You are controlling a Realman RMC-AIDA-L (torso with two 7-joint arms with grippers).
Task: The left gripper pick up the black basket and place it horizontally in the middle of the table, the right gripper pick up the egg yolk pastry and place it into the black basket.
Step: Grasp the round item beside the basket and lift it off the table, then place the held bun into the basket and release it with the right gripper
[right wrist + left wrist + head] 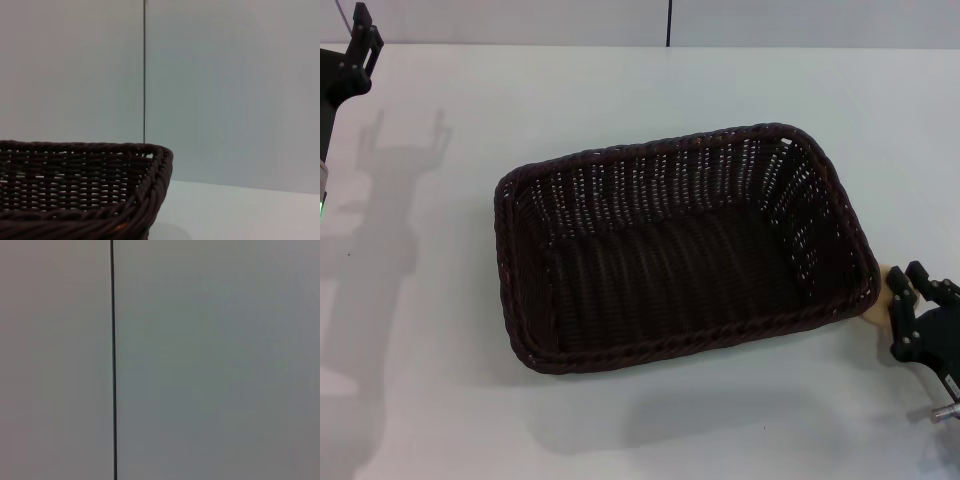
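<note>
The black basket [680, 250] lies lengthwise across the middle of the white worktop [620, 90], its woven floor bare, nothing inside. The egg yolk pastry [885, 297] sits on the worktop just outside the basket's 4 o'clock corner, touching the rim. The right pincer [912, 300] is at the pastry from the 4 o'clock side, its knobbly fingers spread around it; whether they press on it I cannot tell. The left pincer [358, 50] is parked at the worktop's 10 o'clock corner, well apart from the basket; it is open.
</note>
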